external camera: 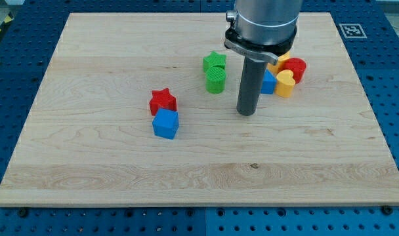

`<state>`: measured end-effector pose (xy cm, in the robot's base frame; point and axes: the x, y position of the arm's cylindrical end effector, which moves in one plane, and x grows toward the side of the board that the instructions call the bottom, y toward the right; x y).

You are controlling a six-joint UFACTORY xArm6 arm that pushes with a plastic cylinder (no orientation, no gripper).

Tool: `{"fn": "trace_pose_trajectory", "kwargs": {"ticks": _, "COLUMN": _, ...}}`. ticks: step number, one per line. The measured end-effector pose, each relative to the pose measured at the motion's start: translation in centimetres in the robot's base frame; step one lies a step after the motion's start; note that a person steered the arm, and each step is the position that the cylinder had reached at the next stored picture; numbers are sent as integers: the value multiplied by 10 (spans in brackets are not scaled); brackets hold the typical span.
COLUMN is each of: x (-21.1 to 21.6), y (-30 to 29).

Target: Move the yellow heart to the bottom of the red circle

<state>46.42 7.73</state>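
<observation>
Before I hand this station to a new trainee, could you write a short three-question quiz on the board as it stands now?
1. True or false: my tip touches the yellow heart block.
2. Which block lies directly at the view's bottom of the red star block?
A. green cylinder block
B. blue cube block
3. Fill in: the red circle block sits at the view's ____ of the wooden board.

Key: 1 false; 2 B; 3 top right.

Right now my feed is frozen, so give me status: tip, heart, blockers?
My tip on bare board, left-below the cluster. Yellow heart touching red circle. Blue block between tip and heart.
</observation>
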Motion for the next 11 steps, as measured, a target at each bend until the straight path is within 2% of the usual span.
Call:
{"fn": "trace_pose_trajectory", "kwargs": {"ticks": 3, "x": -33, "y": -4}}
{"fn": "trace_pose_trajectory", "kwargs": {"ticks": 6, "x": -98, "y": 0}}
{"fn": "trace_pose_trajectory", "kwargs": {"ticks": 7, "x": -101, "y": 22}}
{"fn": "trace_pose_trajectory", "kwargs": {"ticks": 8, "x": -74, "y": 23}}
{"fn": "trace_pose_trajectory", "kwargs": {"ticks": 11, "x": -83, "y": 50}}
